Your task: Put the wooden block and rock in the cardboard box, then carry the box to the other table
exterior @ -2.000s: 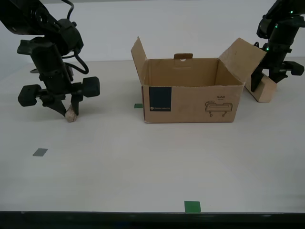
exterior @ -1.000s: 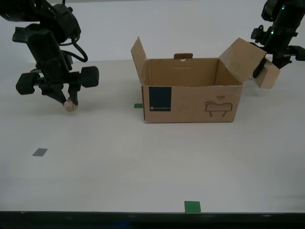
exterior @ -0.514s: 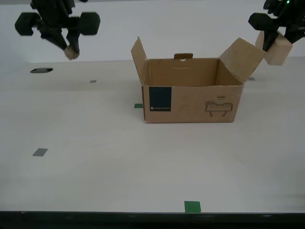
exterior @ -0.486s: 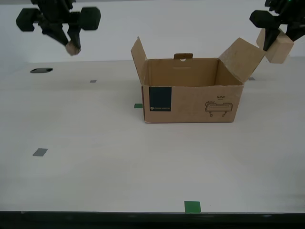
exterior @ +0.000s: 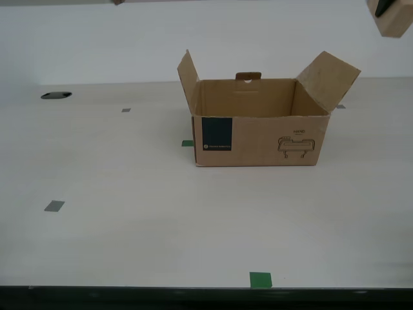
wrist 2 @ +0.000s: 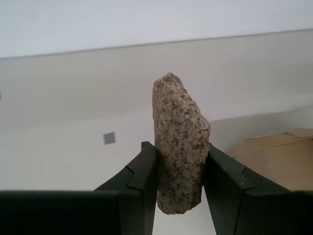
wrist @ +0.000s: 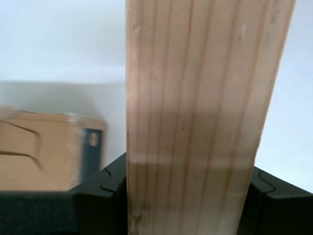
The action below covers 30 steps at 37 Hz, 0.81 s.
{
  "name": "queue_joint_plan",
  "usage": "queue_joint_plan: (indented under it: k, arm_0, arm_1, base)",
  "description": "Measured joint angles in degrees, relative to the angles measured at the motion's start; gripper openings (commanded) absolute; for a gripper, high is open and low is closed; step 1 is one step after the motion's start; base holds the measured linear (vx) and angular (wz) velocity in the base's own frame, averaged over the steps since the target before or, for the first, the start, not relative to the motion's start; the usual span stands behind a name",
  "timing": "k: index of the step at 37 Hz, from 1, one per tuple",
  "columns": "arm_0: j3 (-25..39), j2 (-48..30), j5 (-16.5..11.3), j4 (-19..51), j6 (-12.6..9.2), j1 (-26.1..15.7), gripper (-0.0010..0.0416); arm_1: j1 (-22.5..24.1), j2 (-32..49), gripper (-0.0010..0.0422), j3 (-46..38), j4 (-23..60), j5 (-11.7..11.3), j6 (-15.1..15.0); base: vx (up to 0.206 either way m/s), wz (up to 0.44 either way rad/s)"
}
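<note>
The cardboard box (exterior: 258, 126) stands open on the beige table (exterior: 129, 226), its side flaps up and its blue label facing front. My second gripper (wrist 2: 180, 171) is shut on the rock (wrist 2: 180, 142), a speckled pink-beige stone held upright above the table, with part of the cardboard box (wrist 2: 279, 156) behind it. My first gripper (wrist: 188, 196) is shut on the wooden block (wrist: 195, 112), and the box (wrist: 44, 152) lies beyond. Only the block's lower end (exterior: 393, 18) shows in the exterior view, in its top right corner and higher than the box. The other table is out of view.
Green tape squares (exterior: 261, 279) (exterior: 187, 143) and grey squares (exterior: 54, 206) (exterior: 126, 110) mark the tabletop. A dark oval hole (exterior: 56, 95) sits at the back on the exterior view's left. The table's front edge runs along the bottom.
Both arms have risen out of the exterior view's top, one lifting the rock off the table, the other lifting the wooden block from beside the box. The box has not moved.
</note>
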State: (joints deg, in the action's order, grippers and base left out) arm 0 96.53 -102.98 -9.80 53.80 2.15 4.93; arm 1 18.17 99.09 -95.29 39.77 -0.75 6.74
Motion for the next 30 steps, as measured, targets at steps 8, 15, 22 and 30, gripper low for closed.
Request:
queue_joint_plan:
  k: [8,15,22,30]
  arm_0:
    - [0.0,7.8,-6.0,0.7,-1.0,-0.1,-0.0001]
    - [0.0,14.6,-11.5,0.7,-2.2,-0.2,-0.0001]
    - [0.0,19.8,-14.7,0.8,-2.7,-0.6,-0.0001]
    - [0.0,23.3,-18.7,0.8,-2.8,-2.4,-0.0001]
  arm_1:
    - [4.2,0.0,-0.0001,-3.6,0.2,0.0,-0.8]
    - [8.6,0.0,-0.0001,-5.5,-0.6,1.3,-1.0]
    - [12.5,0.0,-0.0001,-6.4,-1.6,1.7,-1.0]
    - [15.5,0.0,-0.0001,-6.3,-4.5,6.5,-1.0]
  base:
    - [0.000,0.000]
    - [0.000,0.000]
    - [0.000,0.000]
    - [0.000,0.000]
